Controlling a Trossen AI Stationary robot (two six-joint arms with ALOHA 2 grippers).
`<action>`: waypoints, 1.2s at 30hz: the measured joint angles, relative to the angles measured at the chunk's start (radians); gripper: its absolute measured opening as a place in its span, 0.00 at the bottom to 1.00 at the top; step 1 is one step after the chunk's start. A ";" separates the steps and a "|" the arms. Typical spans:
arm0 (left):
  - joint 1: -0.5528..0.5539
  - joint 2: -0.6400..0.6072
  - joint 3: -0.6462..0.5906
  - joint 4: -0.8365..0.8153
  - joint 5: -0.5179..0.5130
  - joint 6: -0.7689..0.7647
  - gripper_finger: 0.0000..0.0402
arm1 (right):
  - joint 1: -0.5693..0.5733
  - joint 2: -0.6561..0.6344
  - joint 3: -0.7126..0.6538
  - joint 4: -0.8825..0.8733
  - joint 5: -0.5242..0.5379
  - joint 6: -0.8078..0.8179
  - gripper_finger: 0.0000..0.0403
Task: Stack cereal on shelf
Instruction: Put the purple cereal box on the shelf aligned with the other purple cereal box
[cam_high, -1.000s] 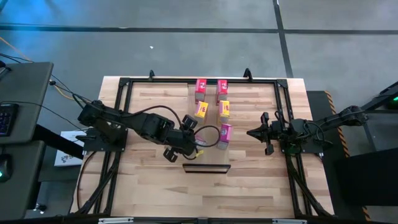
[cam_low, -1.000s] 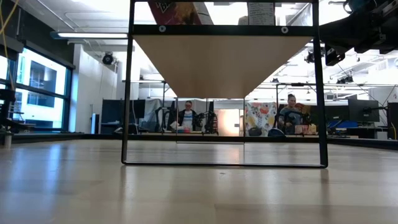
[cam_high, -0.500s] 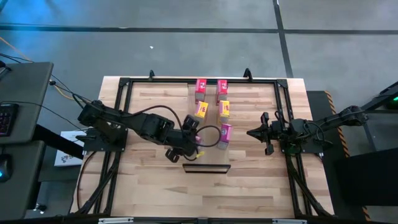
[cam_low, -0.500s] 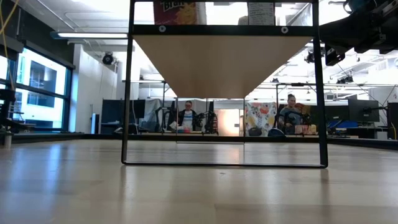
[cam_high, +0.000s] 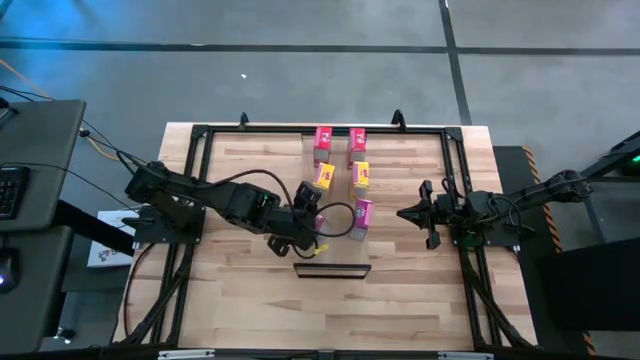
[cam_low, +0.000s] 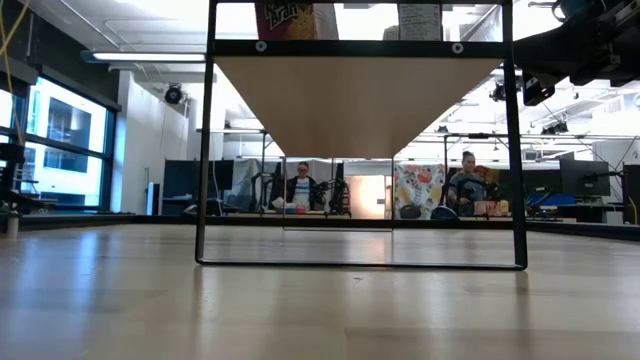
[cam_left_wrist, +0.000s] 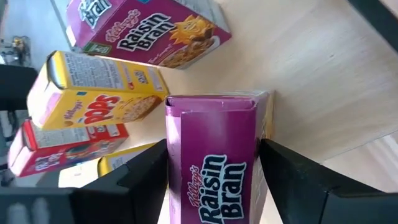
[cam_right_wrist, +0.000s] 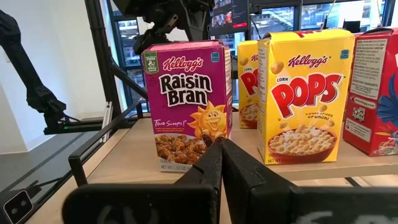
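Six small cereal boxes are at the shelf (cam_high: 340, 200), a raised light-wood plank with a dark bar at its near end. Two red ones (cam_high: 323, 140), two yellow ones (cam_high: 361, 175) and one magenta box (cam_high: 362, 213) stand on it. My left gripper (cam_high: 305, 212) is part open around the second magenta box (cam_left_wrist: 214, 143) over the plank's near left part. That box's lower end (cam_low: 285, 20) shows just above the shelf's front bar in the low view. My right gripper (cam_high: 402, 213) hangs shut right of the shelf, facing the standing magenta box (cam_right_wrist: 189, 106). My left gripper has the magenta box between its two parted fingers (cam_left_wrist: 140, 183), one on each of two opposite faces, with the printed panel (cam_left_wrist: 217, 180) facing the wrist camera. The fingers lie along the box. It stands upright at shelf level; I cannot tell whether it rests on the plank.
The shelf sits on a black frame (cam_low: 205, 150) above the striped tabletop (cam_high: 240, 300). A black rail frame (cam_high: 195, 150) borders the table. The other boxes stand close beside the one in my left gripper. People sit at desks far behind the table (cam_low: 468, 185).
In the low view, the magenta box in my left gripper has swung from tilted to upright and now shows narrower above the shelf's front bar. My left gripper has shifted only slightly. My right arm has kept still.
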 joint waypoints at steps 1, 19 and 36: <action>0.000 0.000 0.000 0.000 -0.008 0.003 0.58 | 0.000 0.000 0.000 0.000 0.000 0.000 0.00; -0.020 -0.013 0.027 0.010 -0.028 0.017 0.58 | 0.000 0.000 0.000 -0.001 0.000 0.000 0.00; -0.021 -0.011 0.121 0.012 -0.029 0.014 0.58 | 0.000 0.000 0.000 -0.004 0.000 0.000 0.00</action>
